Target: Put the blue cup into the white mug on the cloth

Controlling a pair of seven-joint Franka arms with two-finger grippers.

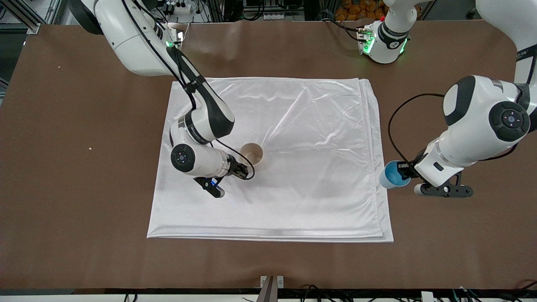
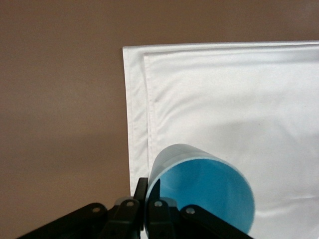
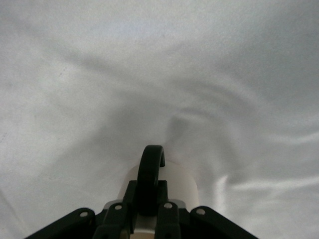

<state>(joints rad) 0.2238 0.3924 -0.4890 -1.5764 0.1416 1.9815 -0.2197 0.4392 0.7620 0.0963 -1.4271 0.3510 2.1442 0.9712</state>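
On my front feed, the cloth [image 1: 293,167] lies spread over the brown surface [image 1: 84,167], its folded layers showing along the edge toward the left arm's end.

My left gripper [image 1: 406,171] hangs over that layered edge, fingers clenched on the rim of the blue cup [image 1: 393,175]. The cup is carried tilted, its open mouth facing up. In the left wrist view the cup [image 2: 202,191] fills the lower part of the picture with its blue inside showing, one finger inside the rim and one outside, and the cloth's corner [image 2: 224,99] shows above it.

Farther from the front camera, the white mug [image 1: 251,154] stands upright on the cloth, toward the right arm's end. My right gripper [image 1: 240,167] is down at the mug. In the right wrist view its fingers [image 3: 167,214] grip the black loop handle [image 3: 151,172], with the mug's pale body [image 3: 182,184] just past them.
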